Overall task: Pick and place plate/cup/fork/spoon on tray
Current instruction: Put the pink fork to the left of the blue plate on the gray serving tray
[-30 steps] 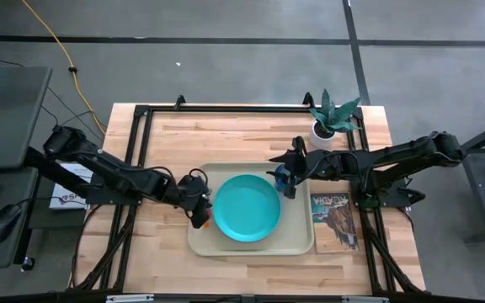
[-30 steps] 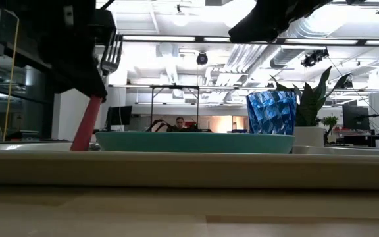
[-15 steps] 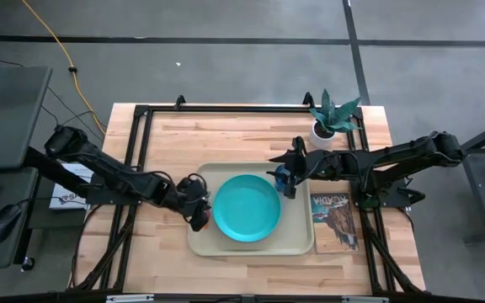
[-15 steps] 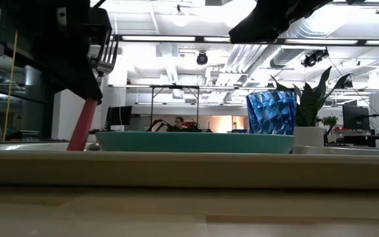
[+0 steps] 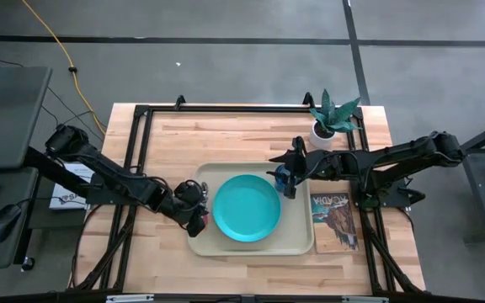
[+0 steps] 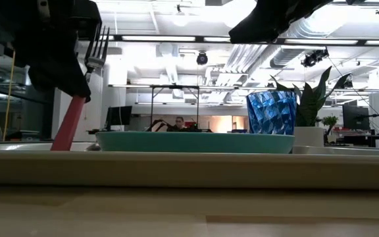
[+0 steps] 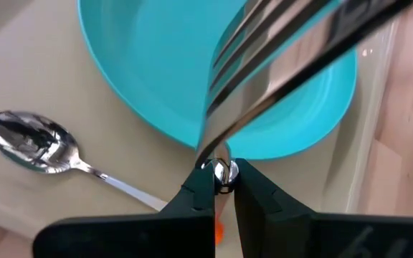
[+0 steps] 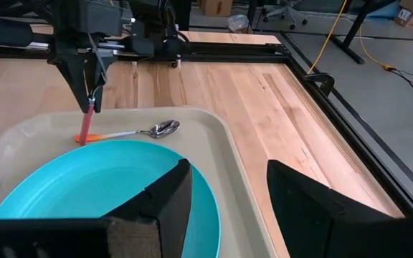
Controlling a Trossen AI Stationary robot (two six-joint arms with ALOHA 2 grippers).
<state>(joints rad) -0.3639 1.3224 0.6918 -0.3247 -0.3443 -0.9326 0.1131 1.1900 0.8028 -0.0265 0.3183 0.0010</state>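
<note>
The beige tray (image 5: 301,240) holds the turquoise plate (image 5: 247,208) in its middle. The blue cup (image 6: 272,112) stands on the tray's far right part. The orange-handled spoon (image 8: 156,130) lies flat on the tray's left part, beside the plate. My left gripper (image 5: 195,217) is over the tray's left edge, shut on the fork (image 6: 71,122). My right gripper (image 8: 228,201) is open, just above and beside the cup (image 5: 285,178), which its own wrist view does not show. My left gripper pinches the fork's metal neck (image 7: 224,172), between tines and handle, at its two fingertips. The fork stands steeply tilted, tines (image 6: 97,43) up and red-pink handle (image 8: 86,125) down. The handle's lower end is by the spoon's orange handle (image 8: 102,136); whether it touches, I cannot tell.
A white pot with a green plant (image 5: 331,118) stands at the table's far right. A book (image 5: 335,220) lies right of the tray. A black frame (image 5: 226,109) runs along the table's edges.
My left gripper has gone toward the table's front edge with the fork, which stays tines up and tilted, its handle end trailing over the tray's left part.
</note>
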